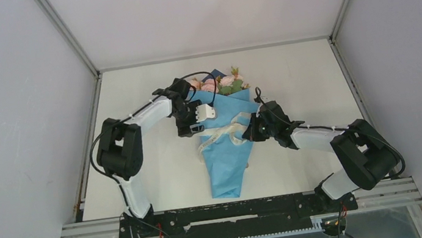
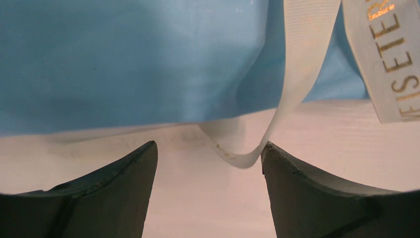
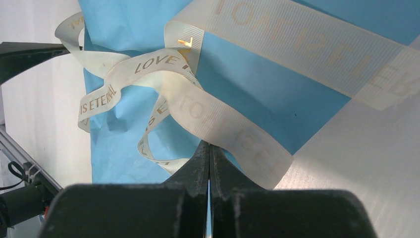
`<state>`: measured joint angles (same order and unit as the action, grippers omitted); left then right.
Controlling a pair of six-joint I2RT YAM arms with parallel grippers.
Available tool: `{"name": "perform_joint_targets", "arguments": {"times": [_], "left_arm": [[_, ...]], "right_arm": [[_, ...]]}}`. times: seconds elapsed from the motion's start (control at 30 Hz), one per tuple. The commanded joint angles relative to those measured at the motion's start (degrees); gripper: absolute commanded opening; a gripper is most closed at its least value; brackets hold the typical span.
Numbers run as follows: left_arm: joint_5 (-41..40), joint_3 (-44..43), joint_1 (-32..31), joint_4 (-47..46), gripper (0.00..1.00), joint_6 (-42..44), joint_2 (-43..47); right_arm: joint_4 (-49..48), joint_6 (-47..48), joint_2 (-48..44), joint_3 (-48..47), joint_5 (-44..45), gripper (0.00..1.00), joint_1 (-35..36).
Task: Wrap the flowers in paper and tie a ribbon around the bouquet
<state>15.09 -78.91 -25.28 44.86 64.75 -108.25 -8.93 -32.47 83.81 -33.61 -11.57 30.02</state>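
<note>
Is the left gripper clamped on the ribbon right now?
No, the left gripper stands wide open, with the ribbon loop hanging loose between its jaws.

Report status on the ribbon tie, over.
Left gripper open, cream lettered ribbon loop between its fingers. Right gripper shut at the ribbon, grip unconfirmed. Ribbon loosely looped over the light-blue paper bouquet, not tight. Nothing in the way.

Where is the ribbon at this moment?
In the top view, the ribbon lies across the middle of the bouquet, between the left tool and the right tool. One loop reaches past the paper's left edge, between the open left tool's fingers.
</note>
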Motion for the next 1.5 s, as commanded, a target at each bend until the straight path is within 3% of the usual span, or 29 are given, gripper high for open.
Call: {"name": "perform_joint_targets", "arguments": {"times": [0.0, 0.07, 0.1, 0.17, 0.2, 0.23, 0.5, 0.63, 0.97, 1.27, 1.3, 1.37, 1.47], "left_arm": [[0.8, 0.3, -1.3, -2.0, 0.81, 1.2, -1.3], [-1.0, 1.1, -2.1, -1.9, 0.76, 1.4, -1.8], [-1.6, 1.3, -2.2, -1.9, 0.69, 1.3, -1.9], [-2.5, 1.6, -2.2, -1.8, 0.37, 1.1, -1.8], [-2.9, 1.6, -2.1, -1.9, 0.14, 0.9, -1.6], [-3.1, 1.7, -1.8, -2.6, 0.02, 0.0, -1.1], [-1.5, 2.4, 0.7, -9.8, 0.0, -9.2, 3.4], [-3.1, 2.8, 0.8, -12.4, 0.0, -12.5, 3.4], [-3.5, 3.0, 1.0, -13.4, 0.0, -15.4, 3.4], [-4.6, 2.7, 1.0, -13.6, 0.0, -18.0, 2.9], [-6.3, 2.6, 1.1, -14.2, 0.0, -19.3, 2.8], [-13.5, 3.7, 2.7, -16.0, 0.0, -22.7, 3.2], [-23.0, 11.2, 10.4, -20.7, 0.0, -23.2, 6.4]], "right_arm": [[-0.1, 1.0, -1.7, -1.8, -1.8, 0.0, -0.4], [1.2, 1.4, -1.7, -2.7, -3.1, 0.0, -0.7], [2.1, 1.9, -1.8, -3.5, -4.1, 0.0, -0.8], [4.4, 3.2, -2.1, -5.2, -7.1, 0.0, -1.1], [6.2, 5.0, -2.2, -6.3, -9.1, 0.0, -1.2], [8.1, 6.5, -2.4, -7.3, -11.7, 0.0, -1.2], [31.5, 20.6, -3.3, -17.6, -39.0, 0.0, -1.9], [34.8, 25.3, -5.1, -20.0, -52.0, 0.0, -0.1], [20.7, 14.8, -4.9, -19.9, -43.9, 0.0, -1.0], [14.0, 9.5, -4.3, -19.9, -44.5, 0.0, -1.9], [12.6, 6.8, -4.7, -19.8, -43.7, 0.0, -3.4], [10.1, -1.3, -8.5, -16.5, -38.7, 0.0, -14.0], [1.7, -14.0, -16.1, -0.9, -31.9, 0.0, -44.1]]}}
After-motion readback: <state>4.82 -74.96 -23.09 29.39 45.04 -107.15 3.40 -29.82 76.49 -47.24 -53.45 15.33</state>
